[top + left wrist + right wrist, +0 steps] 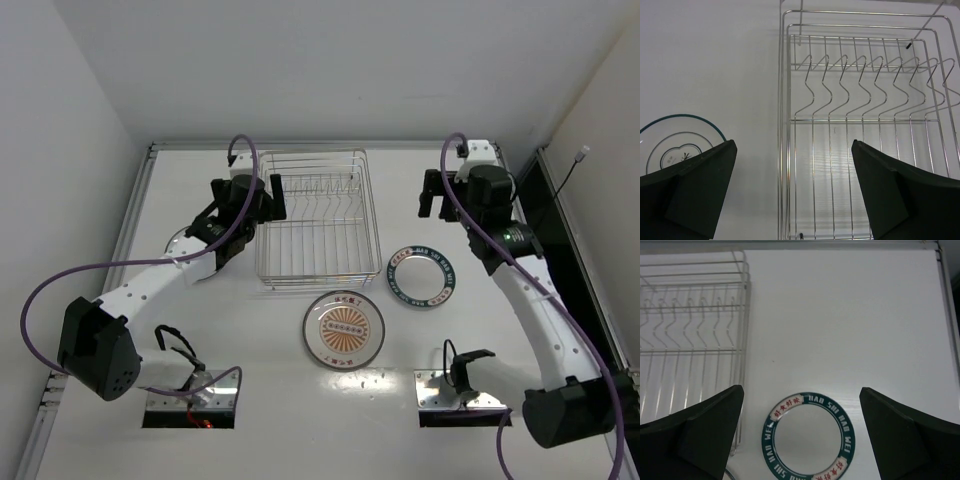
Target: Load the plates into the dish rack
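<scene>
Dish rack [318, 215] is set on the table [300, 420] between the two arms, with the tine row seen in its far half. Both patterned plates are laid flat on the table, outside the rack.

- Teal-banded plate [423, 276] is placed just right of the rack's near right corner, apart from the wire.
- Orange-brown plate [343, 328] is placed just in front of the rack's near edge, close to the teal-banded plate but not touching it.
- Clear dish [677, 137] with a thin teal edge is seen left of the rack, partly hidden under the left arm.

Left gripper [266, 198] is held over the rack's left wall, fingers spread wide, nothing gripped.

Right gripper [432, 198] is held above bare table right of the rack, on the far side of the teal-banded plate, fingers spread wide, nothing gripped.
</scene>
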{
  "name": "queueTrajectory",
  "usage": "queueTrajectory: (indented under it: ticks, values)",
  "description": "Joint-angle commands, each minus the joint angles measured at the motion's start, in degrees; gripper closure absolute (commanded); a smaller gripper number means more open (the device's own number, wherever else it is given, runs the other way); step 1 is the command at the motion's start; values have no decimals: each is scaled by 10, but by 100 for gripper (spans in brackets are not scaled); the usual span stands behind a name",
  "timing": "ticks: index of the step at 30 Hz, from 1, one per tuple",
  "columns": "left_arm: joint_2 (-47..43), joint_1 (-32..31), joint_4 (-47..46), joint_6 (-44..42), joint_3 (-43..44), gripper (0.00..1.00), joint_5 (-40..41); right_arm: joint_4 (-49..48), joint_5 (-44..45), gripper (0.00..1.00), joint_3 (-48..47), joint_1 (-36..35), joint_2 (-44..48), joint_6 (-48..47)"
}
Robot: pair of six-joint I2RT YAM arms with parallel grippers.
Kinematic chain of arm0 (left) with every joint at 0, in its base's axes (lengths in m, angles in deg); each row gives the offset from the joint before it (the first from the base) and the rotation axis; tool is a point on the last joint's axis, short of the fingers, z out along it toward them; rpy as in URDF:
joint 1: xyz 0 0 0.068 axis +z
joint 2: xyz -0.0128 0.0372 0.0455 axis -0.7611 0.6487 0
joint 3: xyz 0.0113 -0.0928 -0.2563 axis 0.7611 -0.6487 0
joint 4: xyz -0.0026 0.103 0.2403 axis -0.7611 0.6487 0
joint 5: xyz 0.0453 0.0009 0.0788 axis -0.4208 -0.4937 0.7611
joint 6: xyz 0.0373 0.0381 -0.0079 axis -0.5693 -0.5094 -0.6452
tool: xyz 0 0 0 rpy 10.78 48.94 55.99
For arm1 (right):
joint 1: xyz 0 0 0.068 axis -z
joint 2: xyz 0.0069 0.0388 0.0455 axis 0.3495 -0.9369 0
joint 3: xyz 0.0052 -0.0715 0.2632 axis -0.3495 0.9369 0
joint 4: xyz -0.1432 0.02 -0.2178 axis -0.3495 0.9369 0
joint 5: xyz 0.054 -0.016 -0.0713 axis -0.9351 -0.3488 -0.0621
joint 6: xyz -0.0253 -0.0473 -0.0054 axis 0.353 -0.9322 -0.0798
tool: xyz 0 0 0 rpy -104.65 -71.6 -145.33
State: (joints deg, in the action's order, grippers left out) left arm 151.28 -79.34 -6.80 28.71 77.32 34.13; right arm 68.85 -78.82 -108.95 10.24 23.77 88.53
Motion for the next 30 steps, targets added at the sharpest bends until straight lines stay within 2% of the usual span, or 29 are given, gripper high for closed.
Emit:
queueTrajectory:
  ticks: [1, 2, 5, 7, 10, 11, 13, 14, 16, 20, 25, 30]
  values:
    - [-17, 2, -17, -5, 9, 1, -2, 57, 129, 0, -10, 10, 6, 56]
    - [-17, 2, -17, -5, 9, 1, -2, 65, 150, 0, -10, 10, 0, 77]
    - [-17, 2, -17, -19, 9, 1, -7, 26, 22, 0, 3, 28, -5, 27]
    - [-17, 2, -17, -19, 9, 1, -7, 26, -3, 0, 10, 43, -18, 59]
    - [-17, 2, -17, -19, 9, 1, -2, -4, -110, 0, 31, 112, -61, 88]
    - [-17, 2, -17, -24, 9, 1, -2, -18, -178, 0, 42, 134, -73, 97]
    - [-12, 2, -17, -24, 9, 1, -2, -61, -234, 0, 72, 201, -106, 132]
    - [-12, 2, -17, -24, 9, 1, -2, -77, -291, 0, 83, 246, -114, 146]
    - [-6, 2, -17, -24, 9, 1, -2, -113, -361, 0, 110, 286, -135, 178]
    - [-6, 2, -17, -24, 9, 1, -2, -121, -380, 0, 141, 363, -168, 204]
    - [-1, 2, -17, -24, 9, 1, -2, -164, -438, 0, 177, 402, -236, 224]
    - [4, 2, -12, -24, 9, 1, -2, -215, -498, 14, 207, 413, -343, 241]
